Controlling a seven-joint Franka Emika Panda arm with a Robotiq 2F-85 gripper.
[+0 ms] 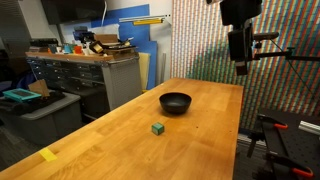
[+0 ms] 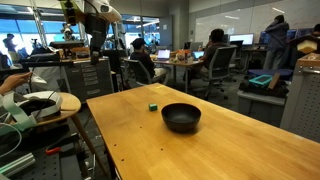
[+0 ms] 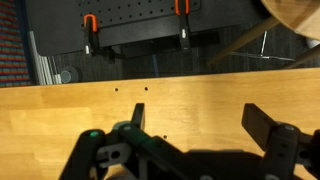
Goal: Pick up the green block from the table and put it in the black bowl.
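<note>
The green block [image 1: 158,128], a tiny dark green cube, sits on the wooden table [image 1: 120,150] a short way from the black bowl [image 1: 175,102]. Both also show in an exterior view, the block [image 2: 152,105] beyond the bowl [image 2: 181,117] on the table [image 2: 235,150]. The bowl looks empty. My gripper [image 1: 240,68] hangs high above the right edge of the table, well away from both; it also shows at the upper left [image 2: 97,45]. In the wrist view my gripper [image 3: 200,122] is open and empty over bare wood; block and bowl are out of that view.
A grey workbench with drawers [image 1: 85,75] and a teal tray [image 1: 18,95] stand beside the table. A yellow tape strip [image 1: 48,154] lies near the table's front corner. A black side table stands by the table edge. People sit at desks [image 2: 215,60] behind.
</note>
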